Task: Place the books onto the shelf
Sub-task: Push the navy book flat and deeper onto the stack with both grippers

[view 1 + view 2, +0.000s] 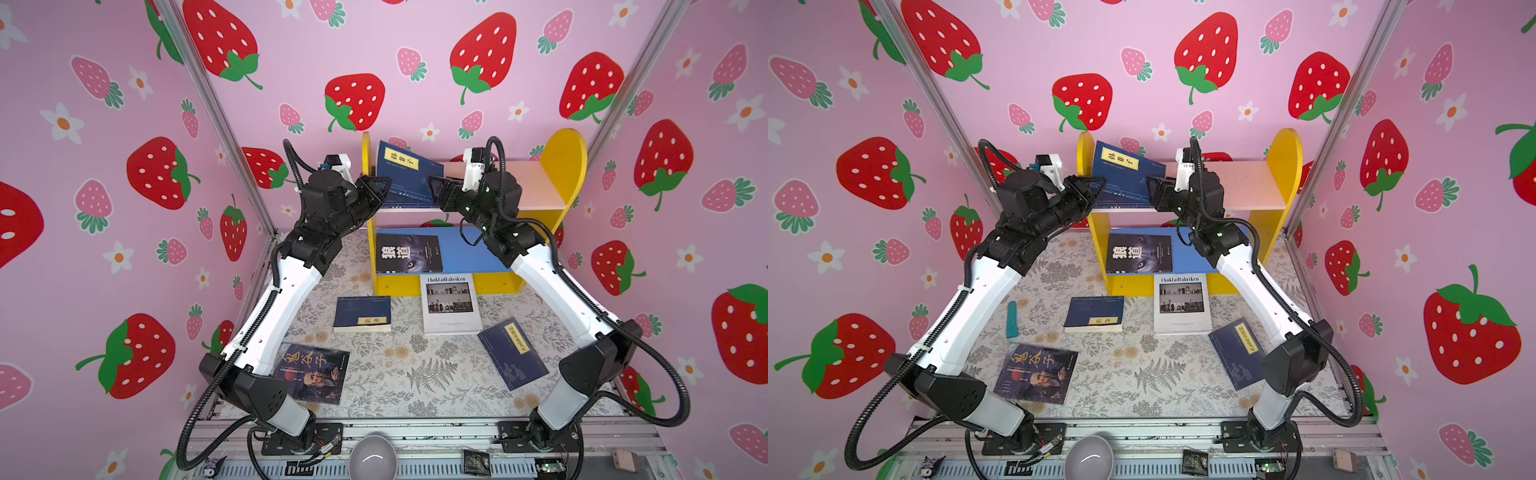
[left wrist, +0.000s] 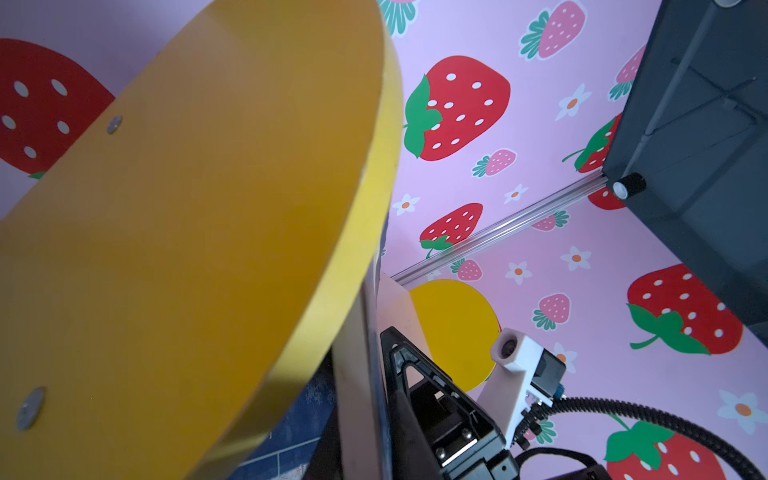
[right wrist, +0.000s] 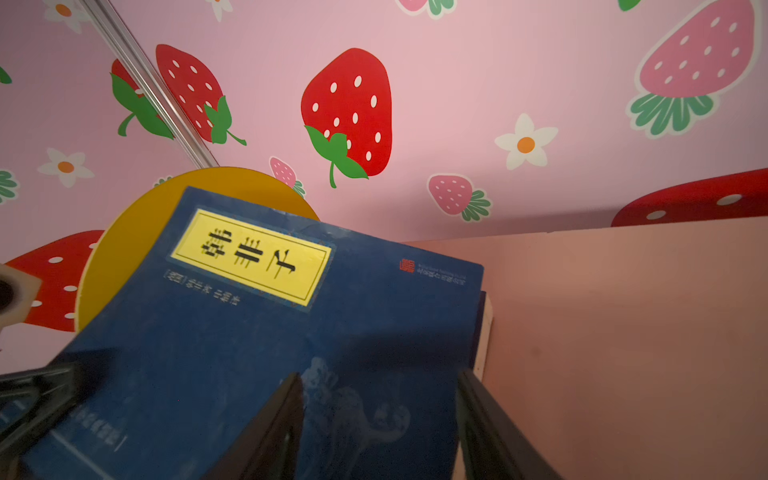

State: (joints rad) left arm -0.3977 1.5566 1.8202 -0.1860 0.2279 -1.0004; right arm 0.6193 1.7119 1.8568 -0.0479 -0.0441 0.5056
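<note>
The shelf (image 1: pixel 565 166) stands at the back. A navy book (image 1: pixel 409 174) (image 3: pixel 291 332) with a yellow label leans on its pink upper board against the left yellow panel (image 2: pixel 187 249). My left gripper (image 1: pixel 384 185) is at that book's left edge; one finger (image 2: pixel 419 399) lies along the cover and the other is hidden. My right gripper (image 3: pixel 380 376) (image 1: pixel 434 189) is open, its fingertips at the cover's right part. A wolf-eye book (image 1: pixel 409 253) lies on the blue lower board. On the table lie the white Chokladfabriken (image 1: pixel 451 303), two navy books (image 1: pixel 362 313) (image 1: pixel 513 353) and the old-man portrait book (image 1: pixel 311 372).
A teal stick (image 1: pixel 1012 319) lies on the floral cloth left of the middle. A grey bowl (image 1: pixel 372 457) and a black packet (image 1: pixel 476 461) sit on the front rail. Strawberry walls close in behind and beside the shelf.
</note>
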